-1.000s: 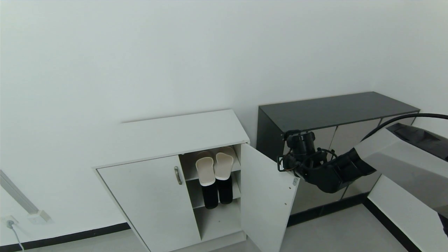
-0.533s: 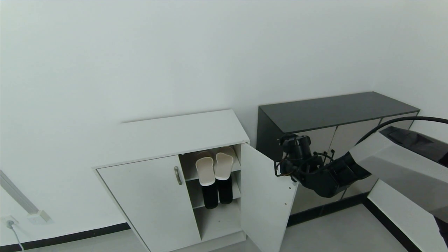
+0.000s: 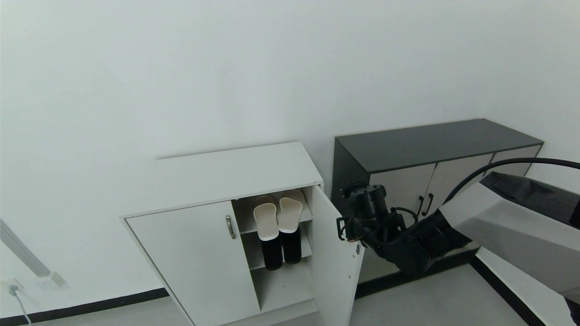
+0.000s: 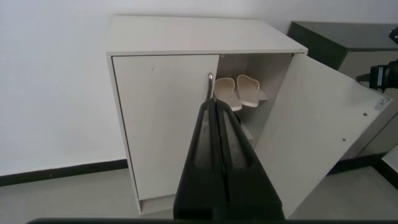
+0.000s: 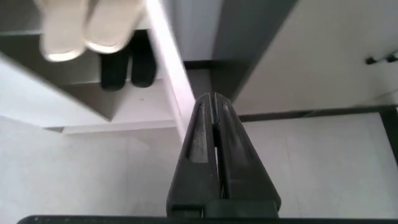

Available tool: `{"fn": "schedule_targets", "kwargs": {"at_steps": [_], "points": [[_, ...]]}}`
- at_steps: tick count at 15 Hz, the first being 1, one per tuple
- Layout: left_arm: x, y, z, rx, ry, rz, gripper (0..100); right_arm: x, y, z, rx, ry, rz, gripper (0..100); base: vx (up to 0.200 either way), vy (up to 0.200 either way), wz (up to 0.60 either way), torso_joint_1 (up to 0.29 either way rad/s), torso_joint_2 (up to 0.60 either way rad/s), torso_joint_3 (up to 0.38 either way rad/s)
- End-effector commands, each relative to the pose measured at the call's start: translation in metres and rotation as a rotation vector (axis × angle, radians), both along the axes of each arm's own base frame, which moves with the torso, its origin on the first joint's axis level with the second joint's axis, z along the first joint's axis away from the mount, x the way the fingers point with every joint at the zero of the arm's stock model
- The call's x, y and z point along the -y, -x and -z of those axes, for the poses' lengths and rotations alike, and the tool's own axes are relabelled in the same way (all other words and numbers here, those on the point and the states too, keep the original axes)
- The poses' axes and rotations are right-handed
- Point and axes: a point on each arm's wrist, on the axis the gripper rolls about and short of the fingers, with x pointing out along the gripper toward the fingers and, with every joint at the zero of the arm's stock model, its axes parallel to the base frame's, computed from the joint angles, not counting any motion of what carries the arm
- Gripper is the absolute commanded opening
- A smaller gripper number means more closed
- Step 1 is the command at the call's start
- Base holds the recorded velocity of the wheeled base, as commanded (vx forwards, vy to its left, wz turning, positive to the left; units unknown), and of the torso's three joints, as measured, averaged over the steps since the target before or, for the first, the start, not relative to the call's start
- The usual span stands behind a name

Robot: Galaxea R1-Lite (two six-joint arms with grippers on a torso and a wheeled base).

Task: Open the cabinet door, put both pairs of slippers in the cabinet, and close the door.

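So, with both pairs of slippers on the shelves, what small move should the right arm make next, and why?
Likely push the right door toward the cabinet front. The beige slippers and black slippers sit inside, the door stands partly open, and the shut right claw is by its free edge, so closing seems all that's left.
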Motion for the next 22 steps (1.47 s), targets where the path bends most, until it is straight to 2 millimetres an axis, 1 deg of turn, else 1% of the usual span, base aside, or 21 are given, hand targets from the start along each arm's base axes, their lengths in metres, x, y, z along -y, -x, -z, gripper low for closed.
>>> {"fn": "schedule_targets", "kwargs": {"at_steps": [1,2,3,4,5,7,9,15,21,22], "points": [[0.0,0.0,0.0,-0.001,0.001,0.0,0,-0.008,0.014,-0.013,0.022,-0.014,-0.035,0,0.0,0.0,0.0,0.0,0.0,0.0],[0.0,0.0,0.0,-0.001,0.002,0.0,0,-0.012,0.021,-0.018,0.026,-0.023,-0.055,0,0.0,0.0,0.0,0.0,0.0,0.0],[0.0,0.0,0.0,-0.001,0.002,0.0,0,-0.013,0.024,-0.019,0.027,-0.027,-0.062,0,0.0,0.0,0.0,0.0,0.0,0.0],[0.0,0.0,0.0,-0.001,0.002,0.0,0,-0.018,0.035,-0.022,0.048,-0.035,-0.093,0,0.0,0.0,0.0,0.0,0.0,0.0],[0.0,0.0,0.0,-0.001,0.002,0.0,0,-0.022,0.04,-0.022,0.071,-0.025,-0.113,0,0.0,0.0,0.0,0.0,0.0,0.0],[0.0,0.0,0.0,-0.001,0.002,0.0,0,-0.021,0.05,-0.023,0.108,0.001,-0.148,0,0.0,0.0,0.0,0.0,0.0,0.0],[0.0,0.0,0.0,-0.001,0.002,0.0,0,-0.019,0.051,-0.027,0.125,0.006,-0.152,0,0.0,0.0,0.0,0.0,0.0,0.0],[0.0,0.0,0.0,-0.001,0.002,0.0,0,-0.019,0.05,-0.025,0.122,0.01,-0.151,0,0.0,0.0,0.0,0.0,0.0,0.0],[0.0,0.0,0.0,-0.001,0.002,0.0,0,-0.018,0.05,-0.024,0.114,0.004,-0.174,0,0.0,0.0,0.6,0.003,0.0,0.003],[0.0,0.0,0.0,-0.001,0.002,0.0,0,-0.017,0.05,-0.024,0.114,0.005,-0.173,0,0.0,0.0,0.0,0.0,0.0,0.0]]}}
